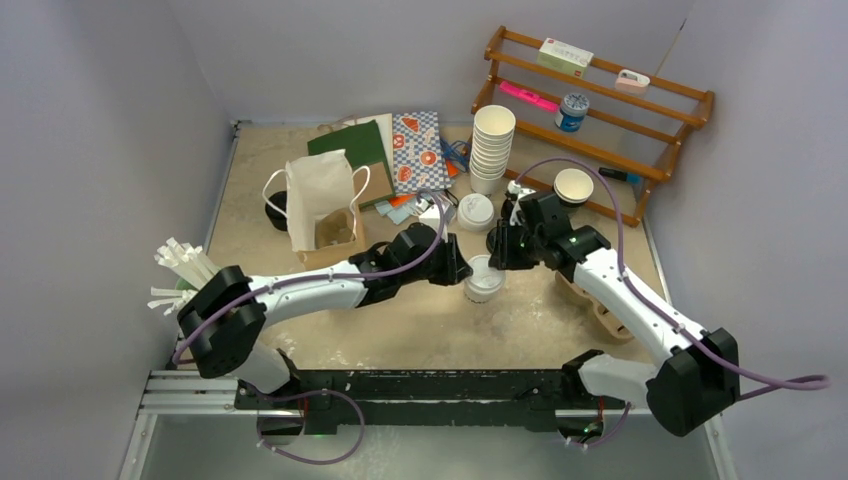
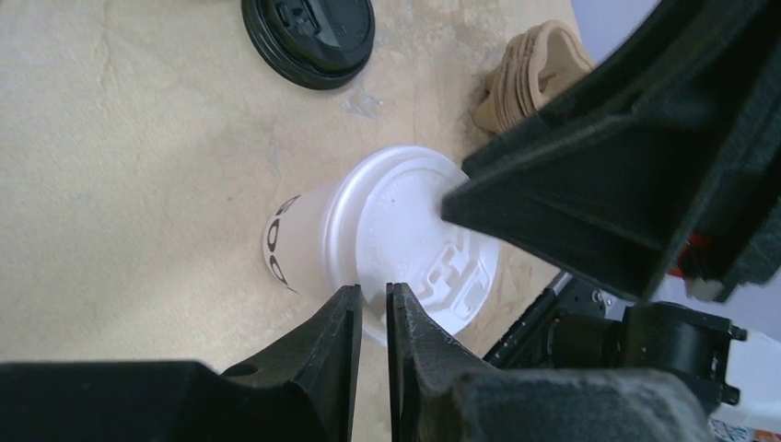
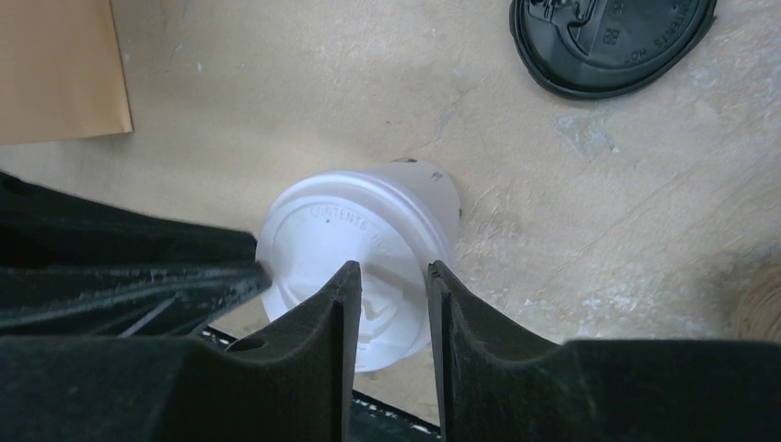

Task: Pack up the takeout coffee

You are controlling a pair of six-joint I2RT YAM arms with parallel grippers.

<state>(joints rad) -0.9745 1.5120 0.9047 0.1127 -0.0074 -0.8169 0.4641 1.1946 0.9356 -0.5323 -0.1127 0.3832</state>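
A small paper takeout cup with a white lid (image 1: pixel 484 279) stands mid-table; its lid shows in the left wrist view (image 2: pixel 405 230) and the right wrist view (image 3: pixel 322 230). My left gripper (image 1: pixel 458 265) comes in from the left, its jaws almost closed and empty, tips (image 2: pixel 373 287) over the lid's near rim. My right gripper (image 1: pixel 497 252) comes in from the right, jaws a narrow gap apart and empty, tips (image 3: pixel 393 267) over the lid. A black lid (image 2: pixel 308 37) lies flat on the table beyond the cup, also in the right wrist view (image 3: pixel 608 41). No black-lidded cup shows.
An open white paper bag (image 1: pixel 322 205) stands at the left. A tall stack of white cups (image 1: pixel 492 148), another white lid (image 1: pixel 476 212) and a dark lidless cup (image 1: pixel 573 186) are behind. A pulp cup carrier (image 1: pixel 600 305) lies under the right arm. A wooden rack (image 1: pixel 600 100) is at the back right.
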